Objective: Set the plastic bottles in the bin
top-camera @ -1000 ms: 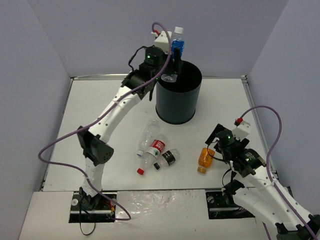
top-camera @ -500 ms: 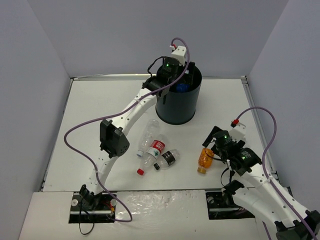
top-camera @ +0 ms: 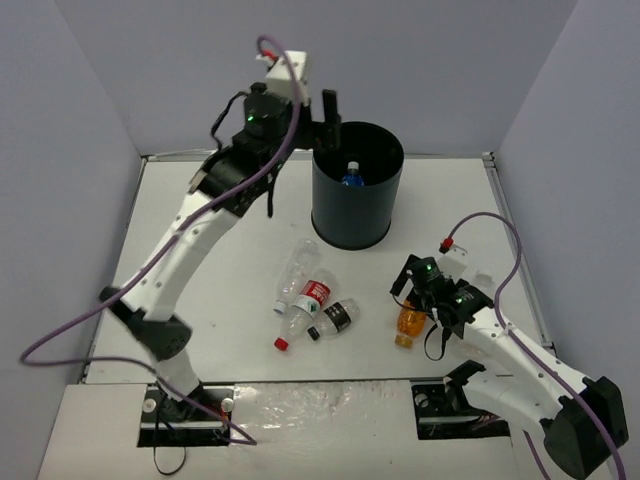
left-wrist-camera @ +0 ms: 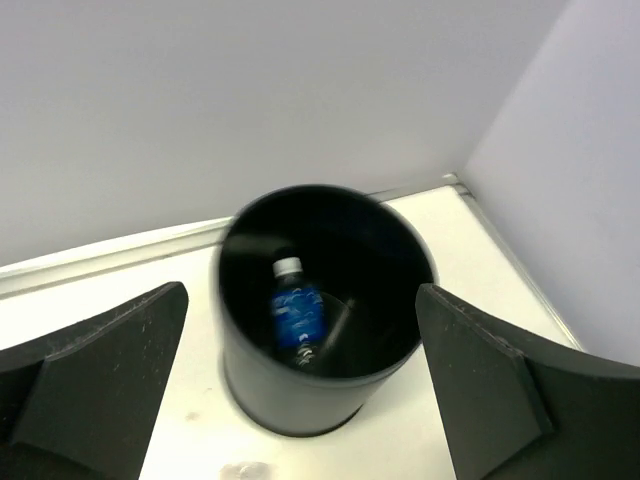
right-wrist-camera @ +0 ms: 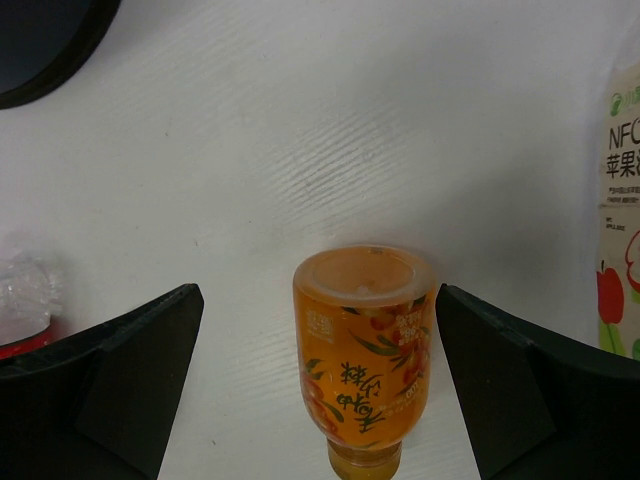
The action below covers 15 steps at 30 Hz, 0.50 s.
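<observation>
Top external view: the left pincer (top-camera: 328, 112) hovers wide open and empty above the far-left rim of the bin (top-camera: 357, 215), which stands far on the desk (top-camera: 200, 230) with a blue-labelled bottle (left-wrist-camera: 297, 317) inside. The right pincer (right-wrist-camera: 318, 292) is also spread wide, its fingers either side of the orange bottle (right-wrist-camera: 365, 340) lying near right, not touching it. Three more bottles (top-camera: 312, 298) lie together near the bin.
</observation>
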Available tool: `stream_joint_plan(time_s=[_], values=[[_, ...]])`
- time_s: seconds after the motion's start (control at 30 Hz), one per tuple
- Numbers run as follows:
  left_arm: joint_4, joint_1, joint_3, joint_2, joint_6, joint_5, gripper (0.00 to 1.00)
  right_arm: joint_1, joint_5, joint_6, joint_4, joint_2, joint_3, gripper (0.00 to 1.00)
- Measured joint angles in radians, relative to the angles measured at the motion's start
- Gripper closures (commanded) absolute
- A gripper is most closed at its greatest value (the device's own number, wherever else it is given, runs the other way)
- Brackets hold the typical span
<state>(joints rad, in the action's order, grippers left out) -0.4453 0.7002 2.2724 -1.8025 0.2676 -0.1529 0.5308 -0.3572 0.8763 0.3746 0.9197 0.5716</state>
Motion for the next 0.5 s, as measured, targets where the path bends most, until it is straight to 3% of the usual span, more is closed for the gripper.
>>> stream_joint_plan(time_s=[0.17,0.3,0.37,0.5], values=[[-0.010,-0.037,-0.586,0.518,0.043,-0.207,0.03,0.000,0.007,0.019,-0.034,0.044,-0.041,0.00],[-0.067,-0.154,-1.021,0.865,0.200,-0.292,0.03,0.000,0.007,0.042,-0.052,0.069,-0.077,0.04],[-0.105,-0.197,-1.170,0.962,0.275,-0.307,0.03,0.000,0.007,0.046,-0.065,0.086,-0.091,0.13],[-0.183,-0.202,-1.303,0.963,0.360,-0.291,0.03,0.000,0.007,0.051,-0.086,0.115,-0.099,0.35]])
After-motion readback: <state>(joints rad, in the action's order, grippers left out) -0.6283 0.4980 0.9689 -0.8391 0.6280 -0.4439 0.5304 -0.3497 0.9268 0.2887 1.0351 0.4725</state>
